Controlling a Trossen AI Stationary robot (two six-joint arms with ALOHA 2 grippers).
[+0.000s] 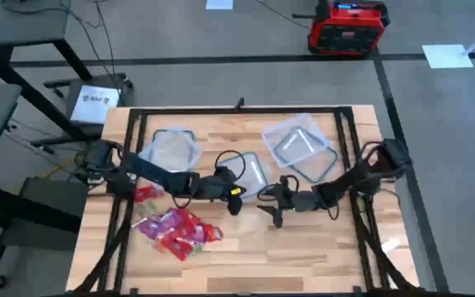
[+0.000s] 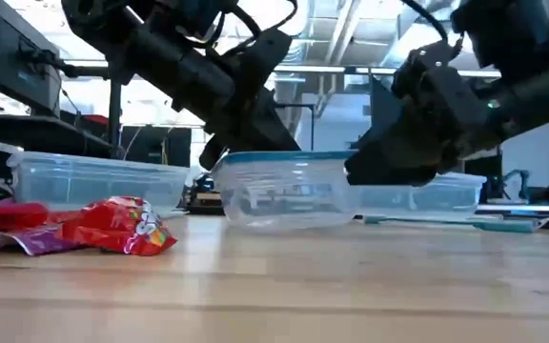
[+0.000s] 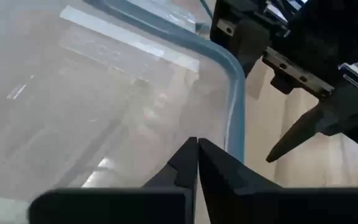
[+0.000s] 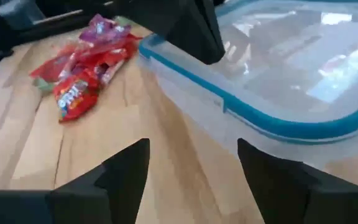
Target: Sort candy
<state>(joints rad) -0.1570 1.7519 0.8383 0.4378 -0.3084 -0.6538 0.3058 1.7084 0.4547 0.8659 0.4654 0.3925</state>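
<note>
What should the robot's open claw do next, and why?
Probably move in to the middle tub and close on its edge. The right gripper is open and empty beside the middle tub, which looks empty, while the left gripper is shut over it.

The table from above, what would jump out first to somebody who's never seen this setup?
The heap of candy in shiny red and pink wrappers, lying on the wooden table toward its front left, draws the eye first. Next come the two dark arms meeting at the middle: the left gripper, shut, at the middle clear tub, and the right gripper, open, just beside it. Two more clear tubs sit farther back.
</note>
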